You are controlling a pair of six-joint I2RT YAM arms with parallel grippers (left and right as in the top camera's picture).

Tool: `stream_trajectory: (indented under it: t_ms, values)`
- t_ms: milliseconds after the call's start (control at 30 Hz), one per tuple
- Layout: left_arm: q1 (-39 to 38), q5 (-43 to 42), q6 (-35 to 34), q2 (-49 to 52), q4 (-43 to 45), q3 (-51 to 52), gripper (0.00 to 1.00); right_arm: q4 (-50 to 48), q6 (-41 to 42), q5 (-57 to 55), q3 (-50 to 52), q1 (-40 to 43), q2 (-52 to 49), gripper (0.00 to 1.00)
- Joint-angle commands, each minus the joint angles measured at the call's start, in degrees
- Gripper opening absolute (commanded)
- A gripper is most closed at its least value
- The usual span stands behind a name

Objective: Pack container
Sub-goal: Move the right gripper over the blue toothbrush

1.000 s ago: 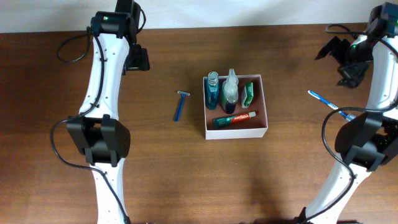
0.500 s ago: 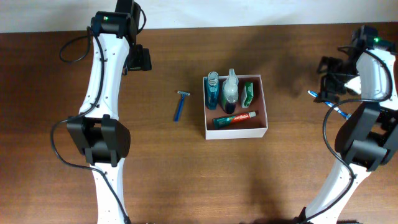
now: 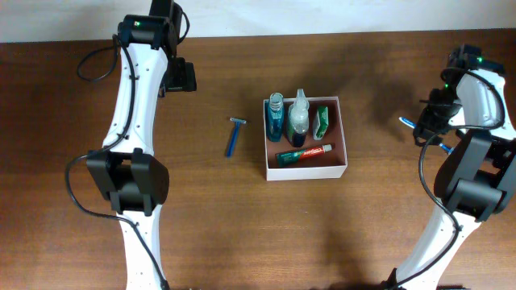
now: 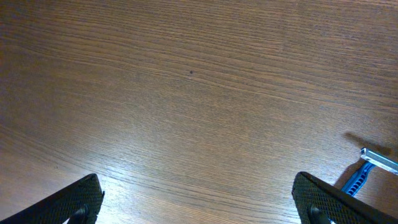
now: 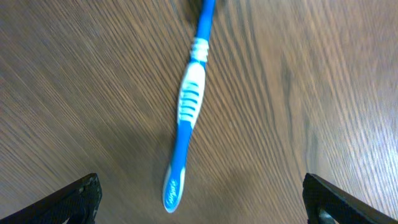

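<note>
Swinging in, the right arm [image 3: 480,101] now hovers over the blue-and-white plastic toothbrush [image 5: 188,106], three o'clock of the shallow white cardboard container [image 3: 310,171]; both arms' jaws stand wide, pickup likely next.

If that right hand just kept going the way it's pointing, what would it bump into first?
Probably the blue-and-white plastic toothbrush lying on the brown wooden table: the right hand points down at it, open fingers either side. Depth is unclear.
</note>
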State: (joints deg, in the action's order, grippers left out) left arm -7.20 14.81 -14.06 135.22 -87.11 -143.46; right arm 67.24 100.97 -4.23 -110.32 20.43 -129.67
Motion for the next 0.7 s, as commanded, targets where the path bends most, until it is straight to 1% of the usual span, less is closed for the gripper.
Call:
stream_trajectory:
  t_ms: [0, 233, 333, 667]
  values:
    - [0.24, -0.46, 0.7, -0.55, 0.09, 0.13, 0.99, -0.07, 1.55, -6.78, 0.66, -0.04, 1.49, 0.99]
    - [0.24, -0.46, 0.68, -0.55, 0.0, 0.13, 0.99, -0.2, 1.31, -6.1, 0.68, 1.38, -0.74, 0.99]
    - [0.24, -0.46, 0.68, -0.55, -0.15, 0.13, 0.99, -0.22, -0.02, -5.7, 0.68, 2.14, -1.16, 0.99]
    - [0.24, -0.46, 0.68, -0.55, -0.09, 0.13, 0.99, -2.19, 0.48, -4.74, 0.72, 2.47, -2.75, 0.99]
